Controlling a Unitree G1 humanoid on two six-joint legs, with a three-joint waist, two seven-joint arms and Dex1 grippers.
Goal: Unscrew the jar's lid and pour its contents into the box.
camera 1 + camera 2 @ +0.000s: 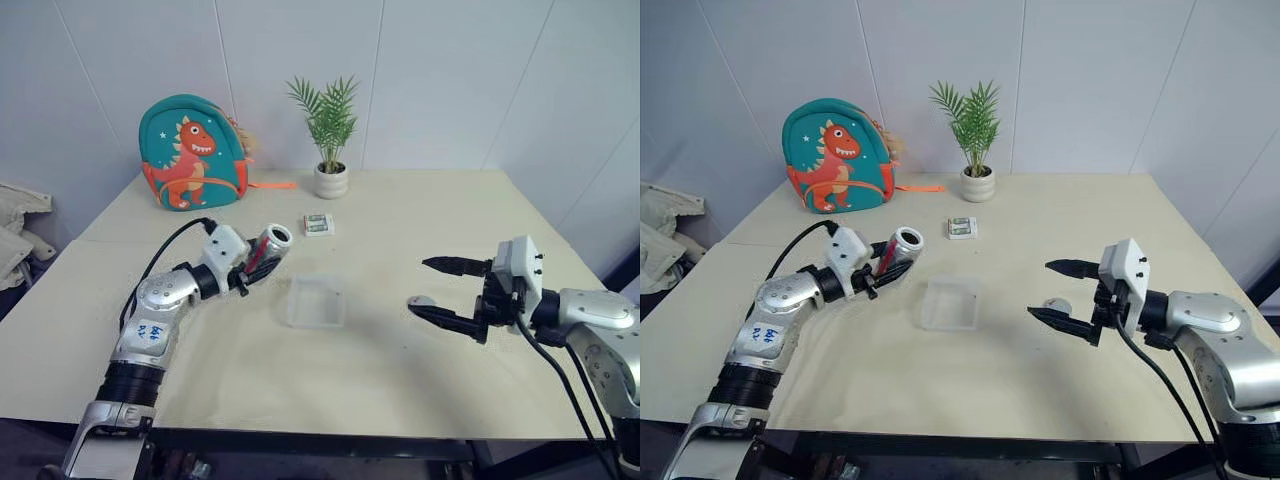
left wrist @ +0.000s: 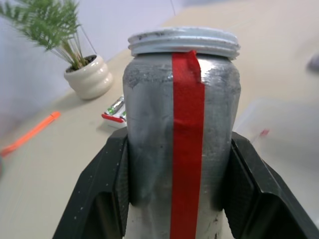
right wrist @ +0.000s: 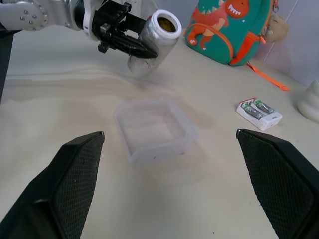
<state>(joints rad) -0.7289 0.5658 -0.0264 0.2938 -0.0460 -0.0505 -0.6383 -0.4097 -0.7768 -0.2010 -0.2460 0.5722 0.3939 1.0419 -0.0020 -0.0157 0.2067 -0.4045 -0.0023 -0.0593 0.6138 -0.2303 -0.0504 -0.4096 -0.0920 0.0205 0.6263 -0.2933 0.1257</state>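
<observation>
White walls stand behind the table (image 1: 420, 230). Left gripper (image 1: 252, 270) squeezes the jar (image 1: 266, 247) (lid off); tip it slowly over the box (image 1: 316, 301). Right gripper (image 1: 440, 288) gapes wide.

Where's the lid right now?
The lid lies flat on the table, on the robot's right, just beside the lower finger of the open right pincer and well right of the box.

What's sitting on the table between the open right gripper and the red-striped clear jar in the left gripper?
The shallow clear plastic box lies between right gripper and jar in the right wrist view.
</observation>
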